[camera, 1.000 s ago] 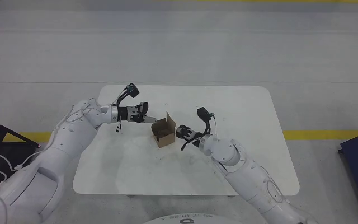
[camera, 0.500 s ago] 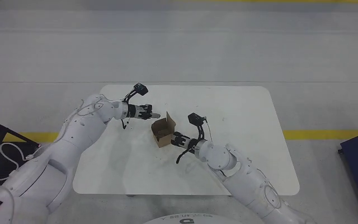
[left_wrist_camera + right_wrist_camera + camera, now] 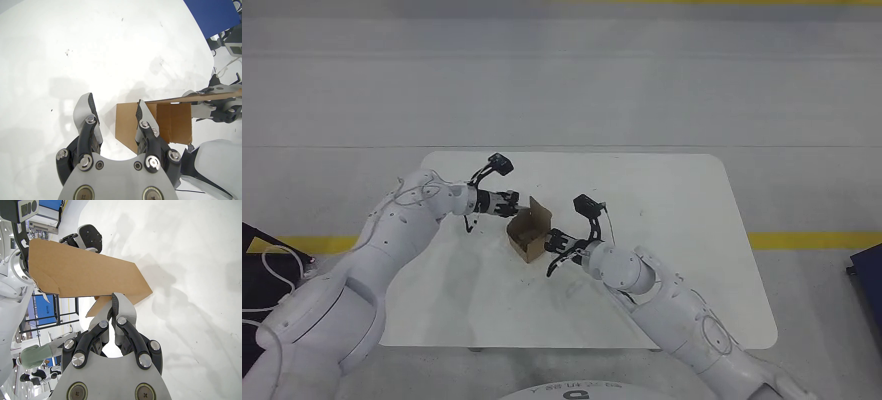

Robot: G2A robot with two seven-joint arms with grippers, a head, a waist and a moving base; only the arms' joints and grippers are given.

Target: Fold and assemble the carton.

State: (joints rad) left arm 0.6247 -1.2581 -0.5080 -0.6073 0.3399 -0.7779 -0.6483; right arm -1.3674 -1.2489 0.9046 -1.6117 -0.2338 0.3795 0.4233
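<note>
right hand (image 3: 113,299) clamps the carton (image 3: 85,273) by its edge; left hand (image 3: 115,98) gapes empty just beside it

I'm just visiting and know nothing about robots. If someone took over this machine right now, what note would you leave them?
Left gripper: open, close beside the carton, gripping nothing.
Right gripper: shut on an edge of the carton, holding it near the middle of the table.
Done: the carton is partly opened into a box shape.
Left: one flap stands up and the top is unclosed; fold the flaps and finish the assembly.
</note>
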